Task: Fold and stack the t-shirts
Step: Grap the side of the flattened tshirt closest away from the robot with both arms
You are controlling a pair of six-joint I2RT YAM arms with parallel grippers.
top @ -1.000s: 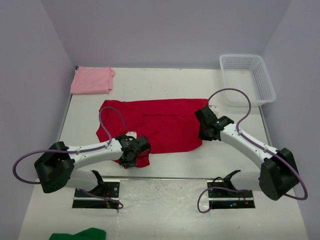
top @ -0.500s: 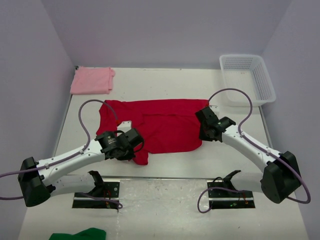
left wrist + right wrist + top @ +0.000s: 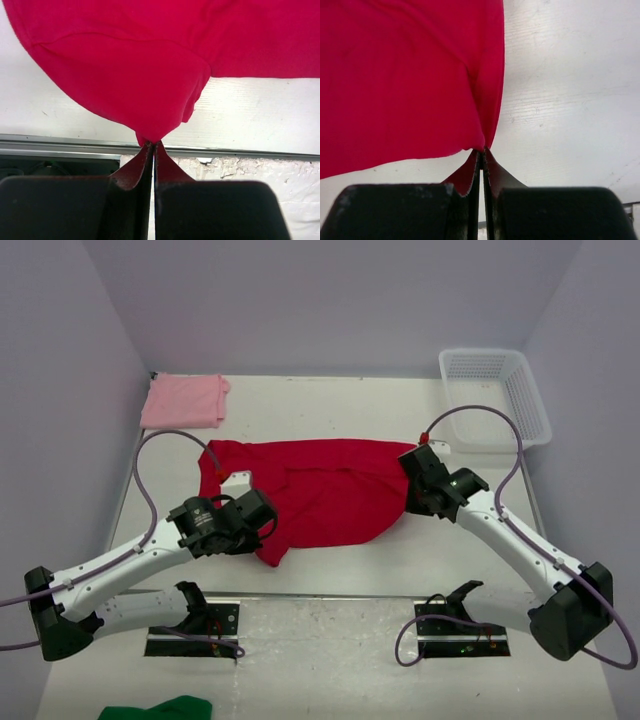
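The crimson red t-shirt (image 3: 320, 485) lies spread across the middle of the table, its near edge lifted at both ends. My left gripper (image 3: 262, 530) is shut on the shirt's near left corner (image 3: 150, 135) and holds it off the table. My right gripper (image 3: 410, 490) is shut on the shirt's near right corner (image 3: 482, 142). The red cloth (image 3: 405, 80) hangs away from the pinched point. The pale pink t-shirt (image 3: 184, 400) lies folded in a small rectangle at the far left corner.
A white mesh basket (image 3: 495, 395) stands at the far right. A green cloth (image 3: 155, 708) lies at the near left, in front of the arm bases. A metal rail (image 3: 240, 151) runs along the table's near edge.
Both grippers have lifted the red shirt's near corners. The left arm moved up and slightly toward the far side; the shirt's near edge now hangs folded.
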